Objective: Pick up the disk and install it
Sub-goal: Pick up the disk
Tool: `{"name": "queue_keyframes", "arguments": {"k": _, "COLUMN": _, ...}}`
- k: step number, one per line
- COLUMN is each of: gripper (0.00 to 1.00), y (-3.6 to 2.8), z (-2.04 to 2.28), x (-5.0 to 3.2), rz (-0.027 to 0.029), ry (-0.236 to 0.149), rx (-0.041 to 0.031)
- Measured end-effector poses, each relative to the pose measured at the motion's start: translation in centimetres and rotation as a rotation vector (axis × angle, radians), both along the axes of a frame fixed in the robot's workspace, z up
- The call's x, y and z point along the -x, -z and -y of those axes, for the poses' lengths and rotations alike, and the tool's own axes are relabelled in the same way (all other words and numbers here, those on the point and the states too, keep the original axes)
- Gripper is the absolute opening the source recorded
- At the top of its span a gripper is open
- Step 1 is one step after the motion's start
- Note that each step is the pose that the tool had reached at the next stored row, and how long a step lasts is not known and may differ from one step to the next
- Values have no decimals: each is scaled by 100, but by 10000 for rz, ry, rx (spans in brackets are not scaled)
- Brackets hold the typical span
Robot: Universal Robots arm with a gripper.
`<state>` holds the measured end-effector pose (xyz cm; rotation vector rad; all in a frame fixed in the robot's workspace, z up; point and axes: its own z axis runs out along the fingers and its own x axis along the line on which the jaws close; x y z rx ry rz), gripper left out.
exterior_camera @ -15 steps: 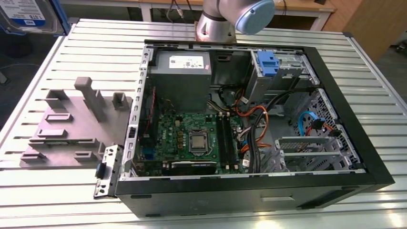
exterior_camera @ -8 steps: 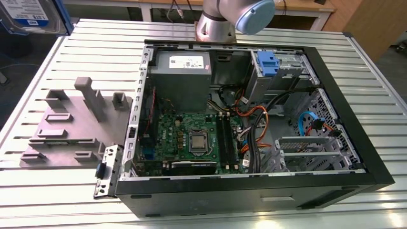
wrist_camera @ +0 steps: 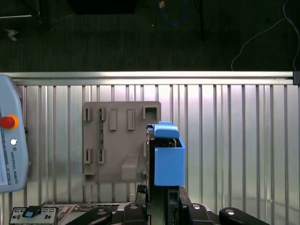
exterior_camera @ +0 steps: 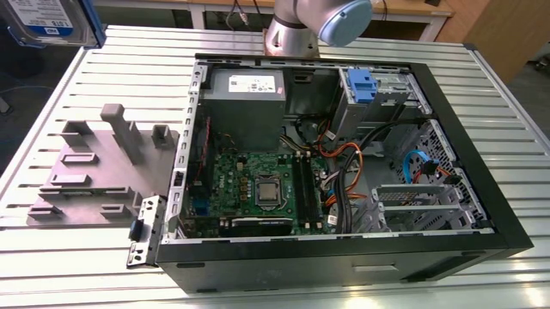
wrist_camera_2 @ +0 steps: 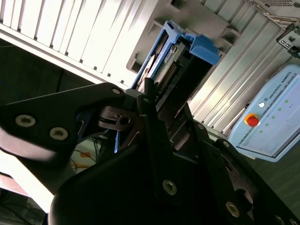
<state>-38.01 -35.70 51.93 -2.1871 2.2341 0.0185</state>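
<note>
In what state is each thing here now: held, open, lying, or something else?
disk: gripped, raised off the table, not yet installed.
gripper: shut on the disk.
computer case: lying on its side, side panel off, inside exposed.
grey fixture: lying flat on the table, no disk on it.
</note>
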Motion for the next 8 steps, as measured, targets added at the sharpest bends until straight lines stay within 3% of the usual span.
{"name": "queue_keyframes", "arguments": {"k": 8, "gripper": 35, "y": 0, "z": 0, "x": -122, "rz": 0, "ry": 0, "rx": 0}}
